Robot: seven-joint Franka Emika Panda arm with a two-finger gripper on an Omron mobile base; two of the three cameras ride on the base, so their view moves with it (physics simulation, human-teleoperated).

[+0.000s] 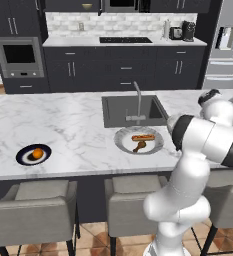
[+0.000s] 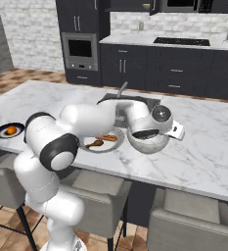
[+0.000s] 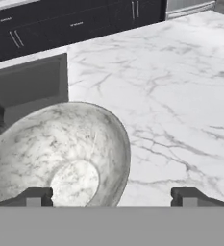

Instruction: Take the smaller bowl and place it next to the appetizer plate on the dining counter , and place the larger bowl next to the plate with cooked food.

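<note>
A large marbled grey bowl [image 2: 148, 143] rests on the white marble dining counter [image 2: 208, 147], just right of the plate with cooked food [image 2: 98, 147]. That plate [image 1: 123, 142] holds a sausage and a drumstick. My gripper [image 2: 146, 133] hovers over the bowl, pointing forward and down. In the hand view the gripper [image 3: 112, 197] is open, its fingertips [image 3: 34, 196] spread wide, and the bowl's [image 3: 60, 144] right rim lies between them. Far to the left, near the counter's front edge, sits the dark appetizer plate [image 1: 24, 159] with an orange piece on it.
A sink [image 1: 118, 112] with a faucet [image 1: 137, 102] is set into the counter behind the cooked-food plate. Grey stools [image 1: 35, 205] line the counter's near side. Open marble stretches right of the bowl [image 3: 180, 96]. Dark cabinets and an oven [image 1: 19, 55] stand at the back.
</note>
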